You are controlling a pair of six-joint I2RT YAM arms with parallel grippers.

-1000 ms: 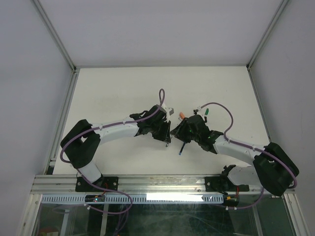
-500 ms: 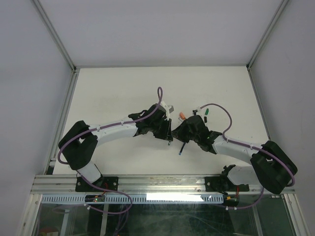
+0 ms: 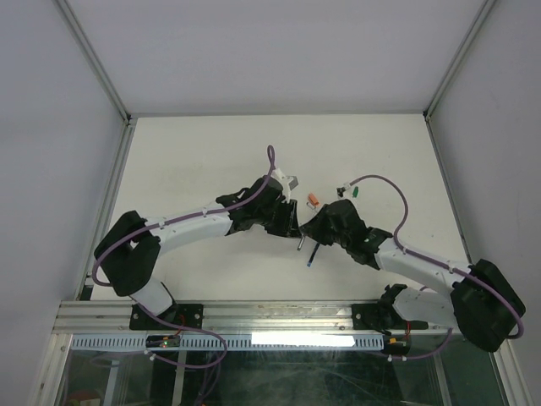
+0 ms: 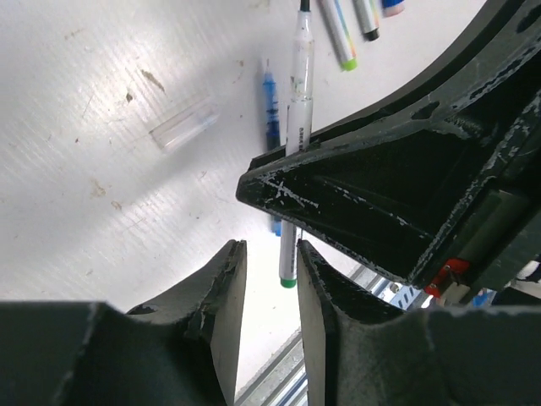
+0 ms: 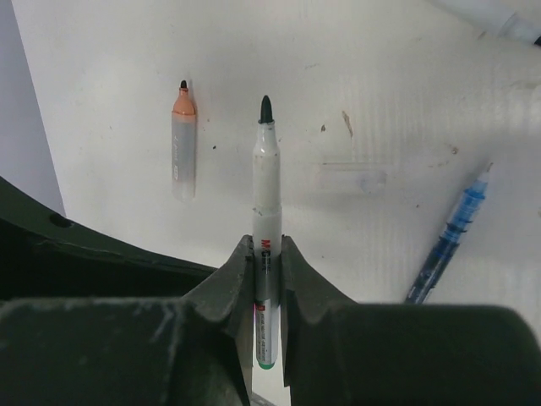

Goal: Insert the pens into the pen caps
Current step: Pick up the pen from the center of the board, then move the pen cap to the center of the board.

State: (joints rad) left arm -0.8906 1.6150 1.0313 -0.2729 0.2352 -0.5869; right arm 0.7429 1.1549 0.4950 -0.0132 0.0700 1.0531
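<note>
- Right gripper (image 5: 266, 251) pinches green pen (image 5: 267, 182) mid-barrel, near orange pen (image 5: 183, 148).
- Left gripper (image 4: 270, 262) narrow, seemingly empty, near orange pen.
- We judge green pen light, stiff, slick; hold mid-barrel, tip free.

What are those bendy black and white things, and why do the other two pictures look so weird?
They are two robot arms, the left arm and the right arm, seen from above over a white table. The other two pictures come from little cameras on their wrists, looking past their fingers. The right gripper pinches a white pen with a dark tip. The left gripper is open and holds nothing. An orange-tipped pen and a blue pen lie on the table.
</note>
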